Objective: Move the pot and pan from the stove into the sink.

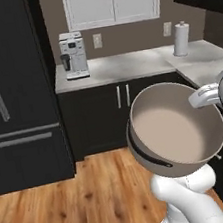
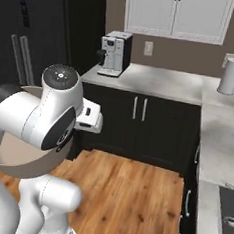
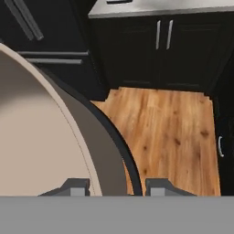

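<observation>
You've got the pot (image 1: 173, 124) up in the air over the wood floor (image 1: 71, 200), well away from the far worktop (image 1: 122, 66) w/ the coffee machine (image 1: 73, 55) and paper towel roll (image 1: 181, 38); nothing carries it but the end effector (image 3: 116, 188), which is clamped on the rim wall, one fingertip (image 3: 73, 187) inside the bowl and the other outside, by the dark handle band. Judging by its width and depth, it'll be heavy for a one-sided rim pinch, so expect it to sag or swing; keep moves slow and the wrist steady. It's stiff, not fragile, but the matte wall looks smooth, so slip is a risk. A hold nearer a side handle would prob. be firmer. Looks: wide, deep, round, beige-tan inside and out, thin rim, dark strap-like handle on the outer wall, tilted w/ the mouth toward the left base cam.
</observation>
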